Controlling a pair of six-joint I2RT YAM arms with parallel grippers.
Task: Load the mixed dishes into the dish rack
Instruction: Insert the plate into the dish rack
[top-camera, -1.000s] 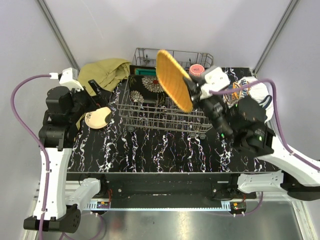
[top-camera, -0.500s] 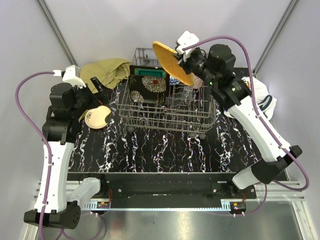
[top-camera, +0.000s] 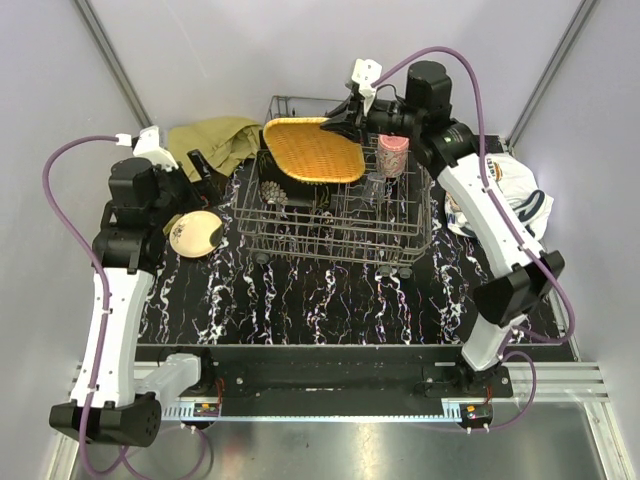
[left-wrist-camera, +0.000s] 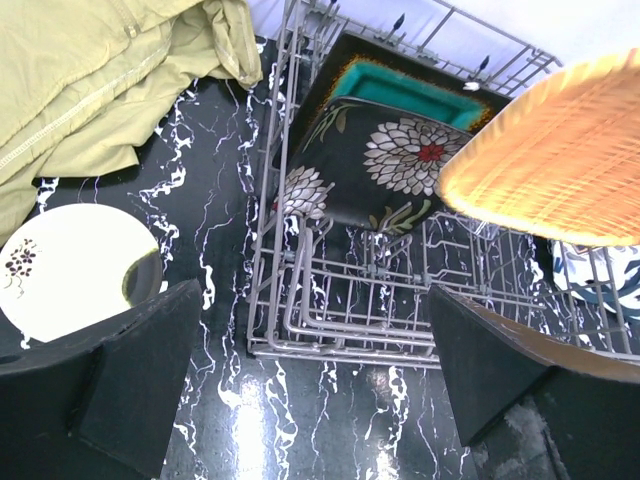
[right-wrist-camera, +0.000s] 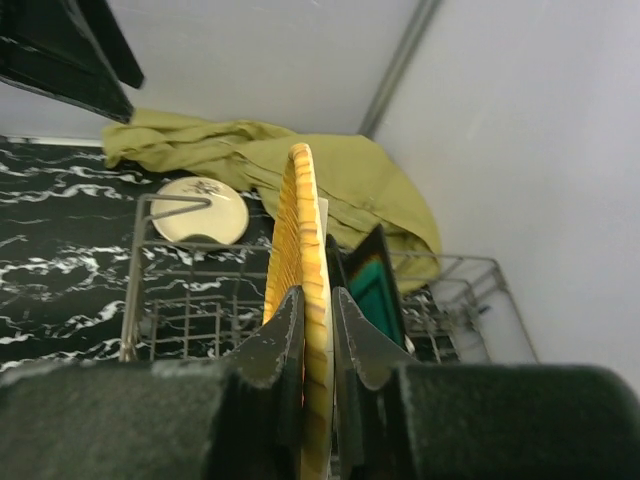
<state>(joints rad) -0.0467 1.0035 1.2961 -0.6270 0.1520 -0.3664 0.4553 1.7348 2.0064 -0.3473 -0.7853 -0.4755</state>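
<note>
Right gripper (right-wrist-camera: 315, 300) pinches the orange woven-look square plate (top-camera: 310, 150) by its rim, one finger on each face, and holds it in the air over the far half of the dish rack (top-camera: 330, 238). Left gripper (left-wrist-camera: 315, 340) has its fingers spread wide and hovers above the cream round plate (left-wrist-camera: 70, 265), which lies flat on the table just left of the rack.

The orange plate is square with rounded corners and has a basket-weave pattern in amber and orange. The wrist view shows it edge-on as a thin, slightly curved slab. It looks stiff and probably fairly light, though a hard dish of this kind would chip or crack if it dropped onto the wires. A rim hold is the only practical one. Because the hold is far from the plate's middle, the plate may swing or slip between the fingers, so a slow descent suits it. The textured faces may help the hold a little.

Below it a dark floral plate (left-wrist-camera: 380, 170) and a teal square plate (left-wrist-camera: 410, 85) stand upright against the rack's far-left tines. A pink cup (top-camera: 392, 152) and a clear glass (top-camera: 375, 188) sit to their right. Whether the orange plate's lower edge touches any tine cannot be told from these views.
</note>
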